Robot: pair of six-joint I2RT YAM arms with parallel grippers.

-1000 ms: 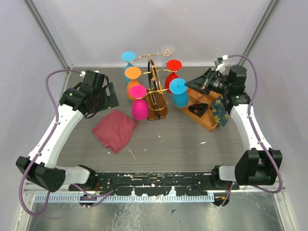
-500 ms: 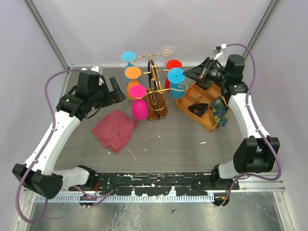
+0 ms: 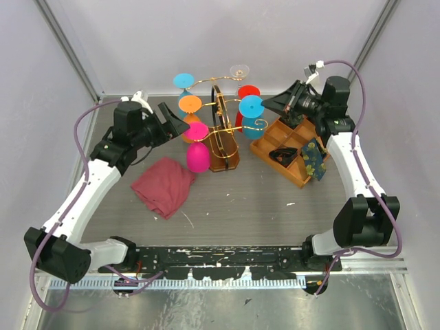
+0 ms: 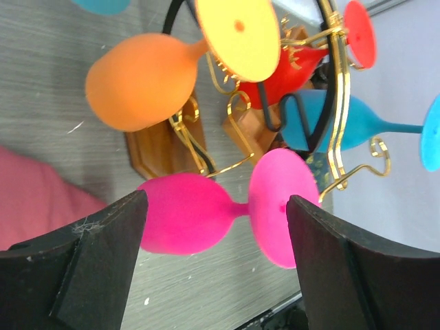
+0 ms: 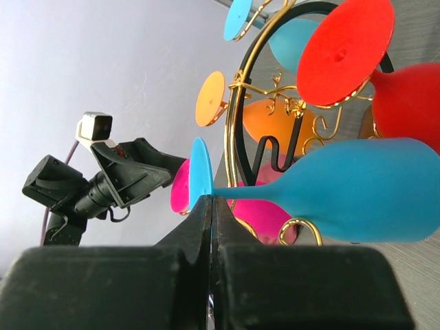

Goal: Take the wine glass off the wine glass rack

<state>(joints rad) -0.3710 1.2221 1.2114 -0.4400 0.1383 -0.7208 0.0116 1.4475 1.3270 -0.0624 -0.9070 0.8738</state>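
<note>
1. Grey surface (image 3: 240, 199) with pale walls on three sides. The wine glass rack (image 3: 227, 161) stands at the middle rear, hung with coloured glasses.
2. Pink wine glass (image 4: 185, 214): it hangs bowl-down from a gold wire arm on the rack's near left side and is not yet lifted off.
3. Left end effector (image 4: 216, 199): over the last second it has swung in from the left of the surface to the rack. You now see its fingers standing wide, one on each side of the pink glass and touching nothing, having only just begun to narrow. Read this as the approach finished and the grasp starting.
4. Blue wine glass (image 5: 357, 189): it is on the rack's right side, and its foot sits higher than a second ago. The right end effector (image 5: 212, 203) rose with it in the same interval. It is fully closed, with its tips at the rim of that foot. The rim is pinched.
5. Wooden tray (image 3: 300, 180), right of the rack: one compartment holds a dark object (image 3: 282, 154). A blue patterned item (image 3: 313, 159) stands at its right edge; whether it is inside or beside cannot be told.
6. Pink cloth (image 3: 163, 185): crumpled on the surface, left of the rack and apart from it.
</note>
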